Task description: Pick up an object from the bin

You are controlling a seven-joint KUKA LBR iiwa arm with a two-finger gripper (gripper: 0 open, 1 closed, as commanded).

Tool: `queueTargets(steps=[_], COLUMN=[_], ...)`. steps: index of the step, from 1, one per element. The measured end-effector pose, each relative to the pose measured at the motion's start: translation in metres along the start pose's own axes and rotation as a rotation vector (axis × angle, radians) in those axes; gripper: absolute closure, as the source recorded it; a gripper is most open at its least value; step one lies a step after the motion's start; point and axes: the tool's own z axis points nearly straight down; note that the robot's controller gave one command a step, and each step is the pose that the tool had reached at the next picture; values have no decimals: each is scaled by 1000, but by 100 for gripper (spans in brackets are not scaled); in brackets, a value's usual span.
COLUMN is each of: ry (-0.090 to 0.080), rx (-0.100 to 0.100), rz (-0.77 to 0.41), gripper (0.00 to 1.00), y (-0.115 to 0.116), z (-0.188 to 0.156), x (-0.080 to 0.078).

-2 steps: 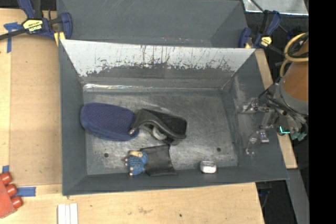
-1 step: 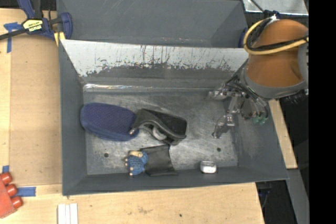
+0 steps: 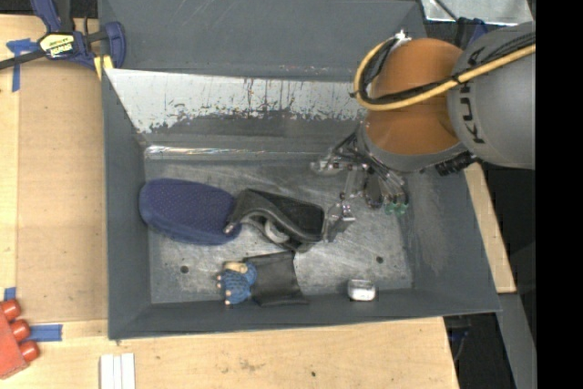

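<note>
My gripper (image 3: 350, 196) hangs low in the right half of the bin, under the orange wrist cover. It stands just beside the right end of a black curved thing (image 3: 278, 216) that lies in the middle of the bin floor. I see nothing held in it. A small white and silver thing (image 3: 362, 291) lies below it, near the front wall.
A dark blue oval padded thing (image 3: 187, 209) lies at the left, touching the black curved one. Near the front wall a flat black piece (image 3: 276, 278) lies with a small blue and tan thing (image 3: 237, 281) beside it. The arm covers the bin's right back corner.
</note>
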Motion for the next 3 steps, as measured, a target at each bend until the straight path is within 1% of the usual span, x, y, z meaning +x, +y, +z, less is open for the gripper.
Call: queueTargets(steps=[1,2,3], ry=[-5,-1,-5], rx=[5,4,4], rz=[-76,-79,-119], gripper=[0,100,100], y=[35,38,48], z=[22,23,-78], x=[12,13,15])
